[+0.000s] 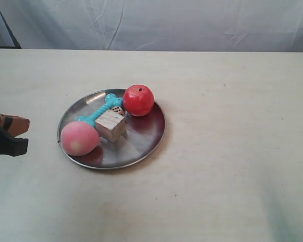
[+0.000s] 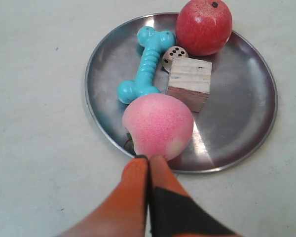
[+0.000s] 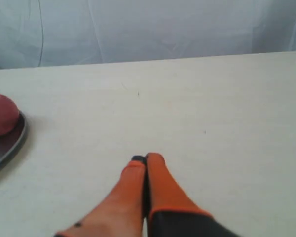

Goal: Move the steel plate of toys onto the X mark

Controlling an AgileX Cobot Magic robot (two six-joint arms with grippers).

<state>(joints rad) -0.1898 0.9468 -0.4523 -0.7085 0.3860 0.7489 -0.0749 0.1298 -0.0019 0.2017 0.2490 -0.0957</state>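
Note:
The steel plate point(image 1: 141, 136) lies left of the table's middle, holding the red apple point(image 1: 138, 100), pink peach point(image 1: 79, 138), teal bone point(image 1: 101, 111), wooden cube point(image 1: 111, 126) and spotted die point(image 1: 117, 109). My left gripper point(image 1: 27, 135) is shut and empty, a short way off the plate's rim on the peach side. In the left wrist view its tips point(image 2: 149, 158) point at the peach point(image 2: 158, 126) on the plate point(image 2: 237, 113). My right gripper point(image 3: 145, 158) is shut and empty over bare table, with the plate's edge point(image 3: 7, 143) and apple point(image 3: 1, 113) off to one side. I cannot make out the X mark.
The pale table point(image 1: 232, 151) stretches wide on the side of the plate away from the left gripper. A white cloth backdrop point(image 1: 166, 22) hangs behind the table's far edge. The right arm does not show in the exterior view.

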